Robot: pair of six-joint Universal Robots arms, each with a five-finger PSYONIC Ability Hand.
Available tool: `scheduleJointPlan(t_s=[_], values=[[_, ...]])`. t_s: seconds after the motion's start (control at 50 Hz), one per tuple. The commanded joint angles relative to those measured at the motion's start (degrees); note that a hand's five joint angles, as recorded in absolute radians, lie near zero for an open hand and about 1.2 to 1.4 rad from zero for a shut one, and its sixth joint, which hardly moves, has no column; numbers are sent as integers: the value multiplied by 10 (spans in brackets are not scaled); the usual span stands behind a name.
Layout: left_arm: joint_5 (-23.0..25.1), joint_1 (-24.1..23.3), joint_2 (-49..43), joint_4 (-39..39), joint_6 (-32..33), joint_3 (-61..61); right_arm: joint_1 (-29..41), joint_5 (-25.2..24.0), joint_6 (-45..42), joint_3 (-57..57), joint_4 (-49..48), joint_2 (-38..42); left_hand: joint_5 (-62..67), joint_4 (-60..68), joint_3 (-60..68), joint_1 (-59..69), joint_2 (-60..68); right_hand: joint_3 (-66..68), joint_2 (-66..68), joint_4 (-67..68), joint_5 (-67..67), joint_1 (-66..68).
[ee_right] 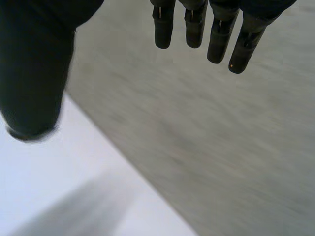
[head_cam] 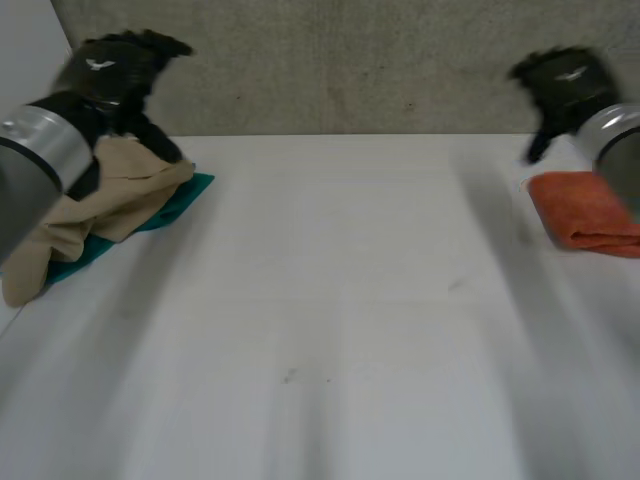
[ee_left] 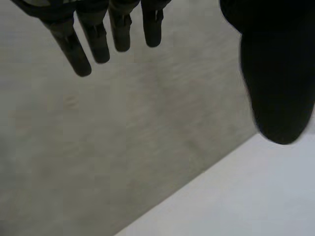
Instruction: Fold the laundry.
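— Where is this?
— A white worktop [head_cam: 330,300] runs up to a grey wall [head_cam: 350,70]. The left robot hand [head_cam: 115,70] hangs over the far left side with its fingers straight and apart from the thumb, holding nothing. The right robot hand [head_cam: 565,80] is released in the same way at the far right.
— And the laundry?
— Just below the left robot hand, a crumpled beige cloth [head_cam: 110,195] lies on a teal cloth [head_cam: 185,200]. A folded orange cloth [head_cam: 585,210] lies near the right robot hand.
— How will the beige one handle?
— Soft, light and limp, I judge. Pinch a corner or hem, since a grab in the middle would only bunch it.
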Motion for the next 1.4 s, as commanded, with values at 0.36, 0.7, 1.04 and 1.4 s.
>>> scheduleJointPlan(t_s=[0.36,0.7,1.04,1.4], values=[[-5,173,-347,48,265,181,154,-33,-59,327,-67,-69,79,89,85,94,90,-24,-28,-36,-39,-17],[-75,-4,-161,73,142,48,86,5,-53,312,-68,-90,673,683,679,688,684,-24,-28,-36,-39,-17],[75,-222,-69,62,16,-118,60,37,-48,291,-62,-96,207,216,212,221,217,-24,-28,-36,-39,-17],[-260,-229,8,-68,11,-185,38,-21,-46,285,135,-112,154,163,160,168,164,-24,-28,-36,-39,-17]])
